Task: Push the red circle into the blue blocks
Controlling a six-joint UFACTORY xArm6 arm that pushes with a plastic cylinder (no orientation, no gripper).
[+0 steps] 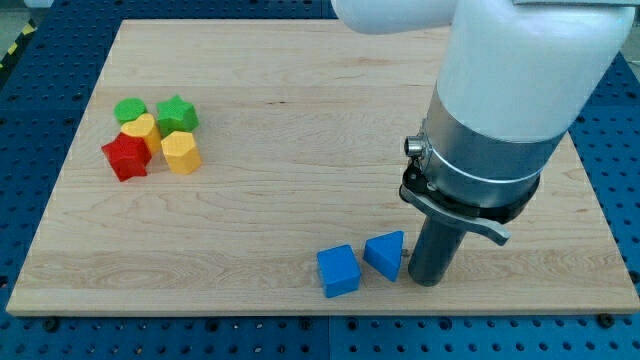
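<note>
Two blue blocks lie near the view's bottom centre: a blue cube (pixel 338 270) and a blue triangle (pixel 385 254), almost touching each other. My tip (pixel 428 282) rests on the board just right of the blue triangle, very close to it. The only red block I see is a star-like red block (pixel 126 157) at the view's left. No red circle shows; the arm's bulk (pixel 510 90) hides part of the board's right side.
At the view's left, clustered with the red block, are a green circle (pixel 130 110), a green star (pixel 178 113), a yellow heart (pixel 140 130) and a yellow hexagon (pixel 181 152). The wooden board's (pixel 300 60) bottom edge runs just below the blue blocks.
</note>
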